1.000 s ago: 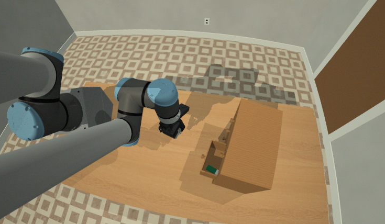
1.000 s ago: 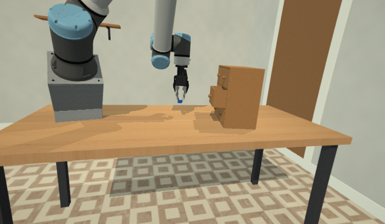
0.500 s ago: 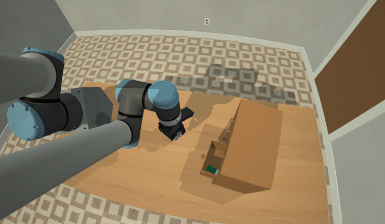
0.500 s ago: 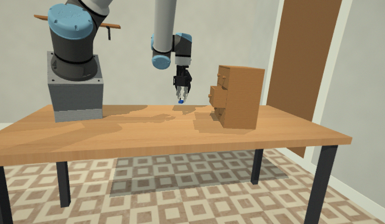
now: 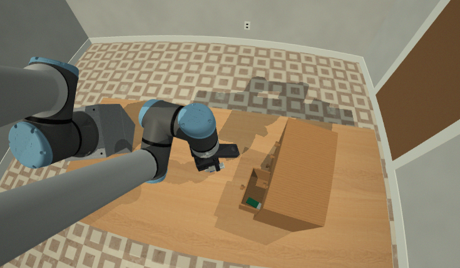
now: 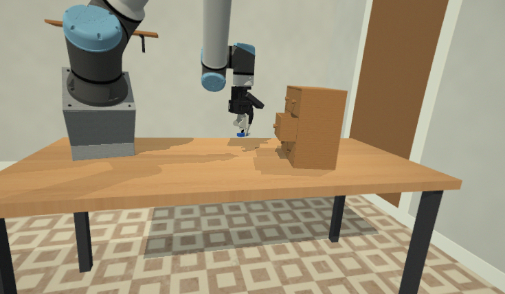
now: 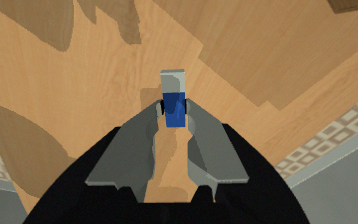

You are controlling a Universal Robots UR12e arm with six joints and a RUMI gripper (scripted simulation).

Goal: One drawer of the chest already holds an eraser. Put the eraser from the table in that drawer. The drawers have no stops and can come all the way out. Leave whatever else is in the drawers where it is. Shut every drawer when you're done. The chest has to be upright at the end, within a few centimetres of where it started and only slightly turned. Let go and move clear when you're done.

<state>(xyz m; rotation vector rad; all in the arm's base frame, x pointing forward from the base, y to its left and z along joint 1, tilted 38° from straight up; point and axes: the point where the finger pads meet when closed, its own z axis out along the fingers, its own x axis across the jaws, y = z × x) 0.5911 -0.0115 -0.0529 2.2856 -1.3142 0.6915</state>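
Observation:
My gripper [image 5: 217, 166] [image 6: 243, 131] [image 7: 174, 100] is shut on a blue eraser with a white end [image 6: 240, 134] [image 7: 174, 119], its jaws on the blue part. It holds the eraser above the table, left of the chest. The wooden chest [image 5: 301, 173] [image 6: 321, 128] stands upright. One drawer [image 5: 248, 208] [image 6: 287, 128] at middle height, on the side nearer the exterior camera, is pulled partway out. A green eraser with a white end [image 5: 252, 202] lies in it, at that drawer's near end. The other drawers that show look shut; the lower ones are partly hidden.
The open drawer's knob [image 5: 242, 186] [image 6: 275, 126] sticks out toward the arm. Knobs of the upper drawers [image 6: 293, 101] also stand out. The arm's grey base block [image 5: 114, 128] [image 6: 100, 128] is at the left of the table [image 5: 178, 213] [image 6: 210, 178].

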